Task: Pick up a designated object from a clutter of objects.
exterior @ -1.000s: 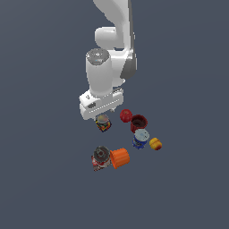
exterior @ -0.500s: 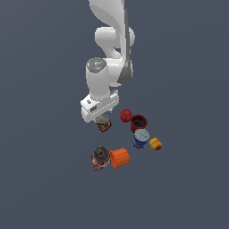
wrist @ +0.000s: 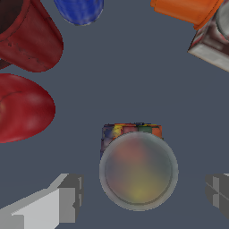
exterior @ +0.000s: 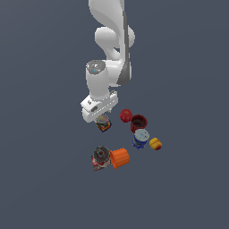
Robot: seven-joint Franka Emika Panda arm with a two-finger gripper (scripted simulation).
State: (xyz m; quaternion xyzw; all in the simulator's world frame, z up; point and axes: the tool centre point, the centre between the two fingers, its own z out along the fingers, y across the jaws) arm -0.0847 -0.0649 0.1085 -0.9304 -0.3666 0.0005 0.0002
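Note:
The designated object point(exterior: 104, 124) is a short can with a grey round top and a red, yellow and blue label, standing upright at the far edge of the clutter of objects. My gripper point(exterior: 102, 119) hangs directly over it. In the wrist view the can point(wrist: 137, 169) sits between my two fingers point(wrist: 67, 199), with a gap on each side. The gripper point(wrist: 143, 194) is open and holds nothing.
Close on the exterior view's right are a red ball point(exterior: 126, 115), a dark red cup point(exterior: 138, 122), a blue can point(exterior: 140, 138) and a yellow-red ball point(exterior: 155, 143). Nearer the camera lie an orange cup point(exterior: 120, 158) and a red-and-white can point(exterior: 101, 157).
The wrist has sunk a little toward the can while the hand stays over the same spot. None of the objects has moved.

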